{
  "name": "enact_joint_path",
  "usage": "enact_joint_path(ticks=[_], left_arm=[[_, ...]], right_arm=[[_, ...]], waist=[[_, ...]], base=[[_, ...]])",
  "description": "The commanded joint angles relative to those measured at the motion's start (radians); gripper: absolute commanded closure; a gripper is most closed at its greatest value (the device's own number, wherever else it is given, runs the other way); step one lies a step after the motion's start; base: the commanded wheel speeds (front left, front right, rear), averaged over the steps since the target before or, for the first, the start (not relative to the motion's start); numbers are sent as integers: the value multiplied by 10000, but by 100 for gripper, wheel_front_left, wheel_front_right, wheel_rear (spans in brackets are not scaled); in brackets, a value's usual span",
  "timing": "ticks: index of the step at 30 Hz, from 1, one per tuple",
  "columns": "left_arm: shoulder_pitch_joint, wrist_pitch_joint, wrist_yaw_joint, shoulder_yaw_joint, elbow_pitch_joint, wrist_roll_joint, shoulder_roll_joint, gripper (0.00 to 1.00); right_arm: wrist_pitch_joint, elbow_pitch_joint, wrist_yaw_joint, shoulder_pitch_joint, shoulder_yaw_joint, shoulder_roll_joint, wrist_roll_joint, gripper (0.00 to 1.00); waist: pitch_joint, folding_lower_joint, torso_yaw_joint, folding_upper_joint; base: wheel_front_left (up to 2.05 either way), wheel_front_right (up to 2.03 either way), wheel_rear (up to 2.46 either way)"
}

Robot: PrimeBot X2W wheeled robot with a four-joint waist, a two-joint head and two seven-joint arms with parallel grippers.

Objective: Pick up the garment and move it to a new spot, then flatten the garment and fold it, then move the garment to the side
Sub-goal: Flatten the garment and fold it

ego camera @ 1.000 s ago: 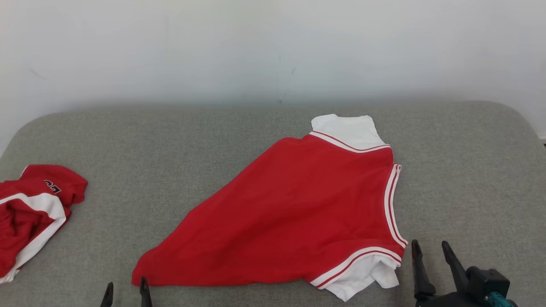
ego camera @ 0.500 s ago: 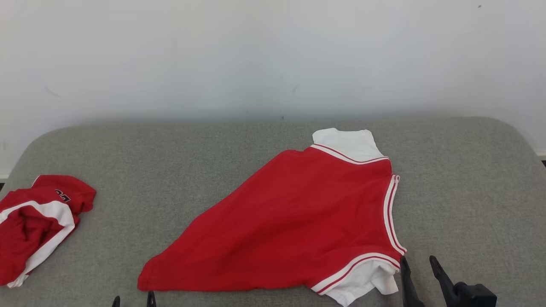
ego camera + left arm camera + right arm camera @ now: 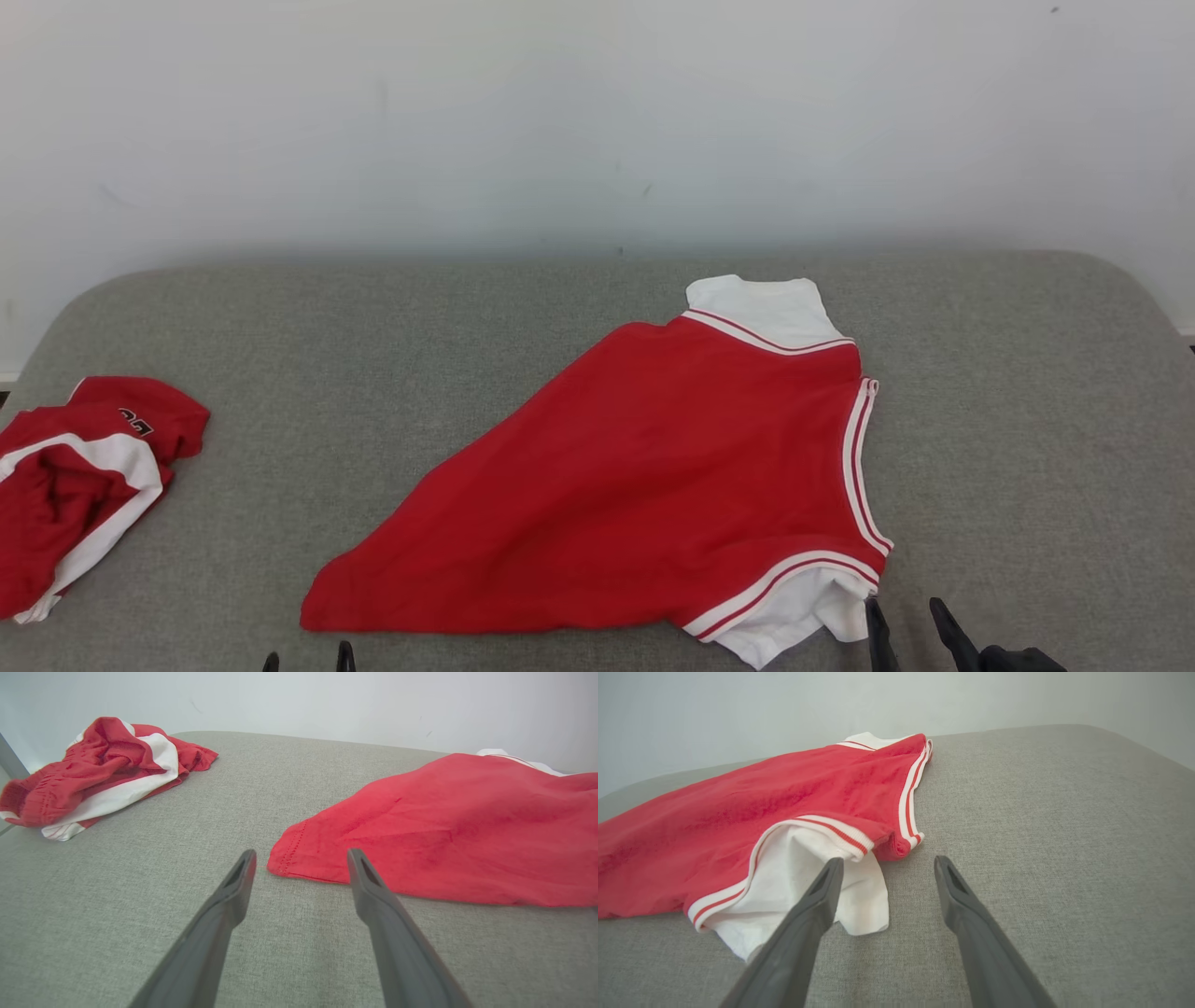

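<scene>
While the red garment (image 3: 653, 485) lies spread mid-worktop (image 3: 1027, 373), both grippers stand released and empty. The left wrist view puts the left gripper (image 3: 301, 851) at its stitched hem corner (image 3: 286, 861); the right wrist view, the right gripper (image 3: 888, 858) beside its white sleeve (image 3: 798, 877).

Grey cushion (image 3: 373, 355) holds 2 things: spread red jersey (image 3: 672, 485), crumpled red-white garment (image 3: 84, 485).

head looks down on cushion (image 3: 373, 355); both low wrist views share the garment (image 3: 653, 476).

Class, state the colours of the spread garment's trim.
Trim: white with a red stripe, clearest in right wrist view.
</scene>
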Motion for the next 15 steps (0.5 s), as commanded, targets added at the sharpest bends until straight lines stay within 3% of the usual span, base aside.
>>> enact_joint_path(ticks=[1, 15], left_arm=[[-33, -30, -5, -37, 19, -119, 4, 0], [-572, -30, 224, -490, 42, -459, 5, 0]], right_arm=[[-47, 91, -23, -1, 16, -13, 66, 0], [-46, 1360, -23, -789, 371, -103, 249, 0]], waist=[[158, 0, 46, 0], [1087, 0, 116, 0]], base=[[0, 0, 0], [0, 0, 0]])
